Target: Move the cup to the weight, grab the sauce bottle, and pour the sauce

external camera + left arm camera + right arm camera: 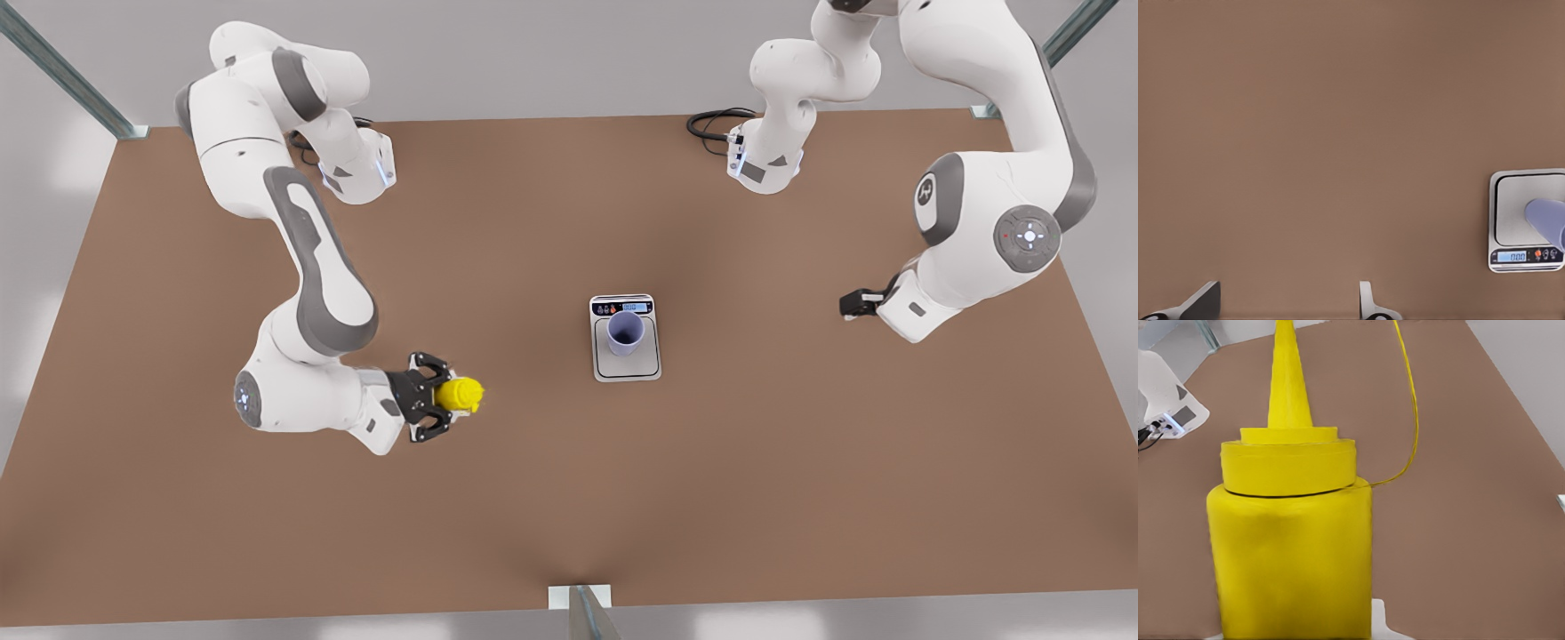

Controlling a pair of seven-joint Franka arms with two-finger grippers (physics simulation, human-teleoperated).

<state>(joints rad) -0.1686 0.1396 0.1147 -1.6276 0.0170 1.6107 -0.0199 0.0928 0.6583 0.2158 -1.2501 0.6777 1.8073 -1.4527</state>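
The sauce bottle (460, 394) sits between the fingers of the right gripper (437, 409), on the front view's left side of the table (533, 498); the black fingers are clamped against the bottle's body. In the right wrist view the sauce bottle (1291, 547) stands directly ahead of the camera, its pointed nozzle running away from the lens, with a light fingertip (1379, 621) visible beside its base. The right arm is folded low over the table, with its forearm running toward the front view's right and its wrist level with the bottle. The cup (625, 332) stands upright on the plate of the weight (626, 366), near the table's centre and well apart from the bottle. The left gripper (855, 304) is held out on the front view's right side, well apart from the weight, and that arm waits with its elbow raised. In the left wrist view its two fingertips (1203, 301) stand apart with nothing between them, and the weight (1509, 220) with the cup (1548, 220) lies off to one side.
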